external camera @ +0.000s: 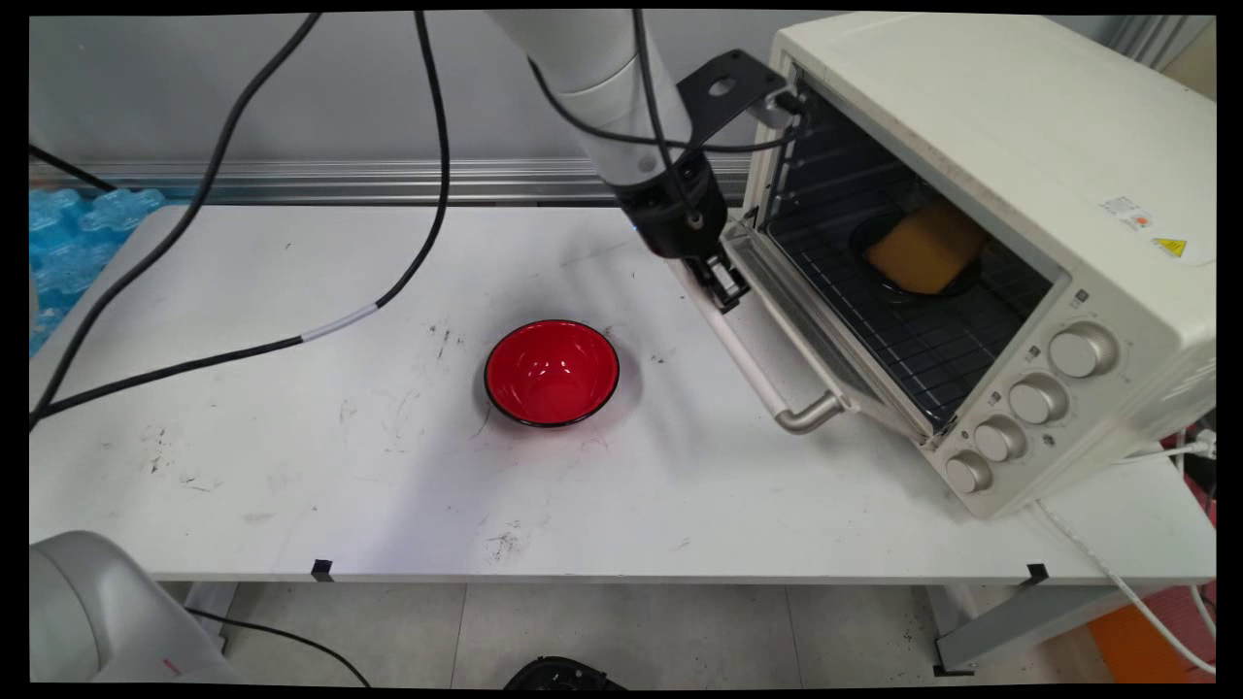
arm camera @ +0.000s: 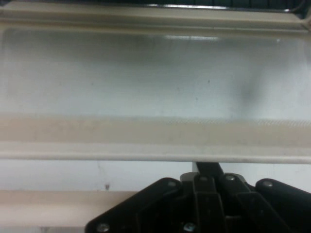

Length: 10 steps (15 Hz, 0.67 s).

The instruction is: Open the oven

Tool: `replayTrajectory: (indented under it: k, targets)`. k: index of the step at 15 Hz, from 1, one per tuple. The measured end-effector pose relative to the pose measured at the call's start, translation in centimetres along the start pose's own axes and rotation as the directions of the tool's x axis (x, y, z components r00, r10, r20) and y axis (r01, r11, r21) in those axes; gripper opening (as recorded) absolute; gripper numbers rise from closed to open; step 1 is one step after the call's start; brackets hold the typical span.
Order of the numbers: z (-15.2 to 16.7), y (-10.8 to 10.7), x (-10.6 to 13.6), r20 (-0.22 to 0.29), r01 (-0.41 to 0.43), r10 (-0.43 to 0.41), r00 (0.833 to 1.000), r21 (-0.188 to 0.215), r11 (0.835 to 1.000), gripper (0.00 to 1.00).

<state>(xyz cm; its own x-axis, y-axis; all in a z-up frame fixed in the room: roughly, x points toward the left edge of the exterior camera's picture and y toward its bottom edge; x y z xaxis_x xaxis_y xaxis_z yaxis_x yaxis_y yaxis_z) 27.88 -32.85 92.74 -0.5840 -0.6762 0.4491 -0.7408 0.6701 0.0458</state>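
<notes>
Red bowl (external camera: 552, 373) sits mid-frame; right of it, the pincer (external camera: 723, 284), fingers together, meets the oven door (external camera: 777, 330).

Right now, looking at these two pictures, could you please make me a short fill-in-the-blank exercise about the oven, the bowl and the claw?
1. The door of the toaster oven is ____.
2. The inside of the bowl on the white table is ____ in colour.
3. The yellow-brown block lies ____ the oven, on a dark dish.
4. The claw is nearest to the oven's ____.

Missing words: open; red; inside; door
</notes>
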Motion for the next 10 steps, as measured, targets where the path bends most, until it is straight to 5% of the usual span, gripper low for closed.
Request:
replayTrajectory:
  k: [10]
  targets:
    - [0.3, 0.6, -4.0, -0.026, -0.006, 0.007, 1.0, 0.02, 1.0, 0.0]
